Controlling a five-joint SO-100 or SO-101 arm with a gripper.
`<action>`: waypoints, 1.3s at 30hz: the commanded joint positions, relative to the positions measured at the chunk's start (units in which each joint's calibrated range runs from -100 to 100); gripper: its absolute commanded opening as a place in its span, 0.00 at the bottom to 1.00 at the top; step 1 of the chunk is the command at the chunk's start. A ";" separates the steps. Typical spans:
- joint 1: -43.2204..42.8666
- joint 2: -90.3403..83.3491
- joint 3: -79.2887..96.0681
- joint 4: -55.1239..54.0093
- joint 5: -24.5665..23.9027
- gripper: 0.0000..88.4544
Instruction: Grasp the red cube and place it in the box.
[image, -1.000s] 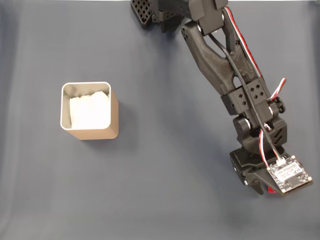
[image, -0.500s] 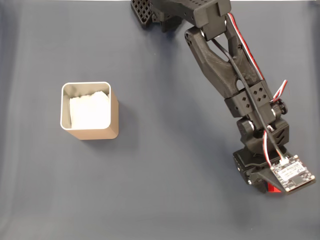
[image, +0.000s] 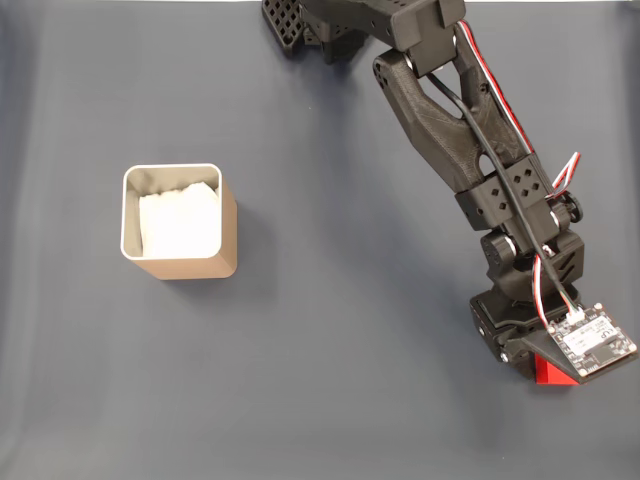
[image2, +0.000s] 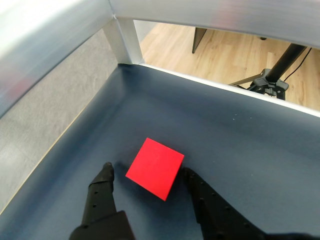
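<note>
In the wrist view our fingers (image2: 147, 172) are spread apart with nothing in them yet, one on each side of the red cube (image2: 155, 168), so a squeeze could catch it. The cube lies flat on the dark tabletop (image: 330, 340), right between the fingers. In the fixed view the cube sits at about 4 o'clock, and the box (image: 179, 226) waits far off at 9 o'clock.
</note>
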 joint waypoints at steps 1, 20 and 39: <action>-0.32 -1.55 -2.95 0.87 0.59 0.37; 0.32 -2.41 -3.04 2.35 1.51 0.22; 0.82 -2.93 -3.04 0.05 0.54 0.39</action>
